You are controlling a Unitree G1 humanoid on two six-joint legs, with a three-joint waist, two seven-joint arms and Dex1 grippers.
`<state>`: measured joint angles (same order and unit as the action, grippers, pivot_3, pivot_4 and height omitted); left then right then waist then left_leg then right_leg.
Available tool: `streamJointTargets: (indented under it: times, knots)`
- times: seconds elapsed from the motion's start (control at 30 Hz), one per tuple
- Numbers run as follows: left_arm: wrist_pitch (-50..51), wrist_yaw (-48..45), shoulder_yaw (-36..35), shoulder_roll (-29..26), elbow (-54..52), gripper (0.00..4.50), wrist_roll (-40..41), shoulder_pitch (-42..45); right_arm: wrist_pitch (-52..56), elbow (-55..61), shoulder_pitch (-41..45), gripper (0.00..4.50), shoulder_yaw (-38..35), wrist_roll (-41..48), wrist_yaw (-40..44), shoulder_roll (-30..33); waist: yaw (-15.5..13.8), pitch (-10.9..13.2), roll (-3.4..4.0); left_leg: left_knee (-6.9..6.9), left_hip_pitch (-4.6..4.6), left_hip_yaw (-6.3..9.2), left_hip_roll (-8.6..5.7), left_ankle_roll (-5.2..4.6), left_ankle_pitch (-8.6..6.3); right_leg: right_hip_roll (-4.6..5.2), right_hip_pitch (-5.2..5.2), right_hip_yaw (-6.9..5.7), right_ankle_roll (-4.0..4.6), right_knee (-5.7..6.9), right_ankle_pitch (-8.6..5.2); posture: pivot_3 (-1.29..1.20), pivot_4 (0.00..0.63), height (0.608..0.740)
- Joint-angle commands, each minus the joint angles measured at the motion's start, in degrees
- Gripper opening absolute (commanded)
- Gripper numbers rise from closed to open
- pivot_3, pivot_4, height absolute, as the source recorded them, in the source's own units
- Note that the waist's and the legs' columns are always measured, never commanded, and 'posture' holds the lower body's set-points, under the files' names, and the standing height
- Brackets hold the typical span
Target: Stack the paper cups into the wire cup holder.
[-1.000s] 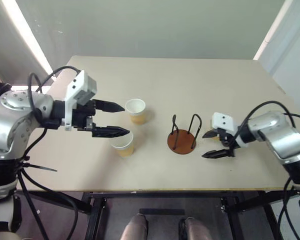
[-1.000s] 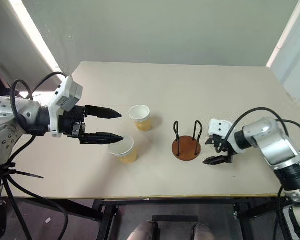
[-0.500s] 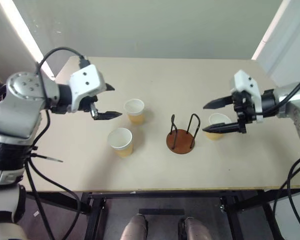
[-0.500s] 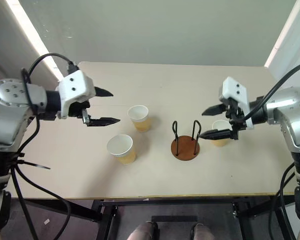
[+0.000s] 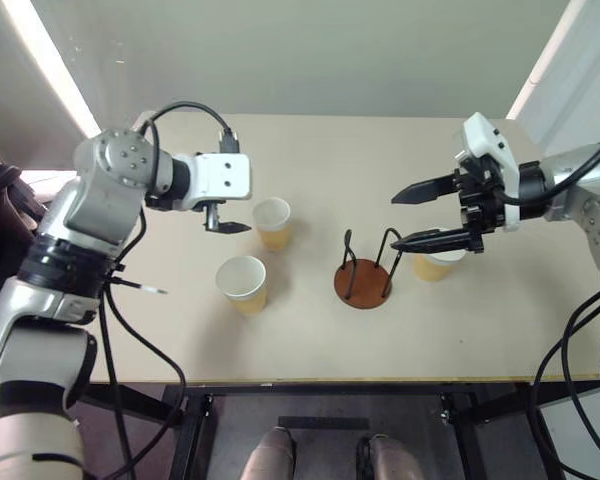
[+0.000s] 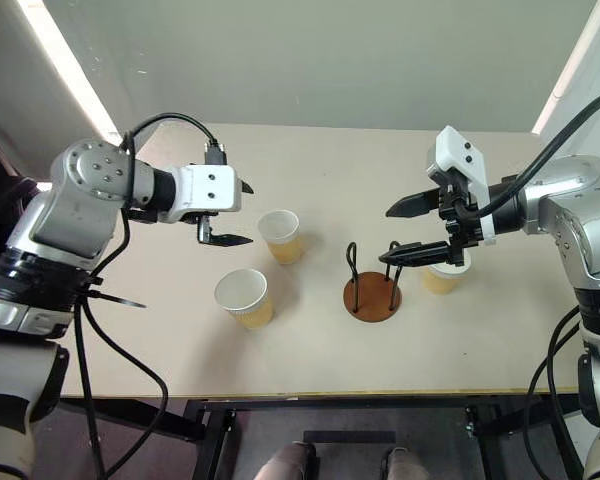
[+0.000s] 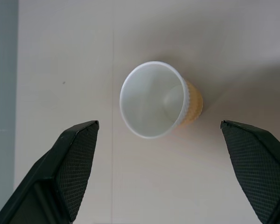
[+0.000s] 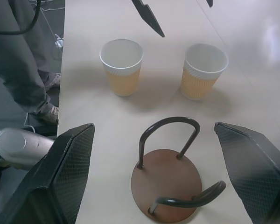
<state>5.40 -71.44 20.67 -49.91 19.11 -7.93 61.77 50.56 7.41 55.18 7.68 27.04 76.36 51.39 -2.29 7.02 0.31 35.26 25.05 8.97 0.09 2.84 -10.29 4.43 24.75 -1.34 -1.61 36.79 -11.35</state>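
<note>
Three paper cups stand upright on the table: a far one [image 5: 271, 220], a near one [image 5: 242, 283], and one [image 5: 435, 265] to the right of the wire cup holder [image 5: 363, 282], which stands empty. My left gripper [image 6: 242, 213] hovers open just left of the far cup. In the left wrist view that cup [image 7: 156, 100] lies between the spread fingers [image 7: 74, 158] and apart from them. My right gripper [image 5: 395, 220] hangs open above the table, over the holder's right side, with its lower finger crossing the right cup's rim. The right wrist view faces the holder [image 8: 168, 177].
The tan table [image 5: 400, 150] has bare room at the back and along the front edge [image 5: 310, 378]. In the right wrist view the two left cups [image 8: 122, 65] [image 8: 203, 70] stand beyond the holder, below the tip of my left gripper's finger [image 8: 149, 18].
My left gripper has left the near cup, moved toward the far cup and rolled. My right gripper rose from the table beside the holder, uncovering the right cup. Both stayed open.
</note>
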Motion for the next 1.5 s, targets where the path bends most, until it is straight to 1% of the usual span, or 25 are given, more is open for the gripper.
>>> streamJointTargets:
  times: [0.03,0.3,0.63,0.8,1.0,1.1,1.17,1.43,1.47,1.5]
  knots:
    - [-3.56,-0.20,0.51,1.44,4.49,4.50,-2.84,3.18,0.12,0.84,2.11,4.25,-0.61,0.59,-0.26,0.49,-0.01,0.00,0.00,0.01,0.00,0.02,0.00,0.00,0.00,0.00,0.00,0.00,-0.01,0.01,0.00,0.00,0.150,0.740]
    - [-8.97,-0.54,1.93,5.79,14.32,4.50,-6.32,5.30,0.99,2.00,1.91,4.25,-1.22,1.47,-1.28,0.51,-0.03,0.00,0.00,0.04,0.03,-0.04,0.00,-0.03,-0.02,0.00,0.00,0.00,-0.04,-0.02,0.02,0.00,0.150,0.740]
    - [-13.07,0.63,2.52,10.24,22.38,4.50,-9.44,7.08,1.39,2.71,1.63,4.25,-1.48,1.98,-2.74,0.52,-0.07,0.00,0.00,0.34,0.13,-0.07,-0.01,-0.12,-0.07,-0.01,0.00,0.00,-0.19,0.00,0.10,0.00,0.150,0.740]
    - [-14.52,1.15,2.78,11.99,26.01,4.50,-10.84,8.30,1.50,3.02,1.47,4.25,-1.46,2.01,-3.10,0.58,-0.07,0.00,0.00,0.68,0.25,-0.08,-0.02,-0.29,-0.18,-0.01,-0.01,0.06,-0.25,0.00,0.14,0.00,0.150,0.740]
    - [-16.12,1.45,3.08,13.77,29.69,4.50,-12.14,9.38,1.61,3.42,0.96,4.25,-1.66,2.05,-3.56,0.74,-0.11,0.00,0.00,0.77,0.31,-0.10,-0.05,-0.33,-0.20,0.00,0.00,0.10,-0.33,-0.05,0.19,0.00,0.150,0.740]
    - [-16.99,1.58,3.38,14.57,31.72,3.88,-12.81,9.68,1.71,3.64,0.75,4.30,-1.78,2.12,-3.98,0.71,-0.20,0.00,0.00,0.77,0.32,-0.12,-0.05,-0.34,-0.21,0.00,0.00,0.10,-0.35,-0.06,0.18,0.00,0.150,0.740]
    - [-17.62,2.14,3.63,15.04,33.46,3.21,-13.36,9.87,1.79,3.85,0.57,4.30,-1.88,2.24,-4.16,0.70,-0.25,0.00,0.00,0.78,0.34,-0.15,-0.06,-0.34,-0.21,0.00,0.00,0.10,-0.37,-0.06,0.20,0.00,0.150,0.740]
    - [-19.12,2.69,3.37,16.72,37.40,0.18,-13.78,12.01,2.06,4.40,-0.07,4.30,-2.10,2.67,-4.74,0.81,-0.39,0.00,-0.01,0.80,0.37,-0.33,-0.07,-0.35,-0.21,-0.01,0.01,0.11,-0.46,-0.09,0.24,0.00,0.150,0.740]
    - [-19.01,1.96,3.04,16.84,37.42,0.05,-13.30,12.47,2.06,4.39,-0.11,4.30,-2.08,2.71,-4.78,0.85,-0.45,0.00,-0.01,0.82,0.39,-0.36,-0.08,-0.35,-0.21,-0.01,0.01,0.11,-0.47,-0.10,0.24,0.00,0.150,0.740]
    - [-18.89,0.91,2.65,16.88,37.17,0.05,-12.62,12.90,2.09,4.40,-0.16,4.30,-2.08,2.76,-4.78,0.91,-0.48,0.00,-0.01,0.83,0.40,-0.38,-0.10,-0.35,-0.21,-0.01,0.01,0.11,-0.46,-0.10,0.24,0.00,0.150,0.740]
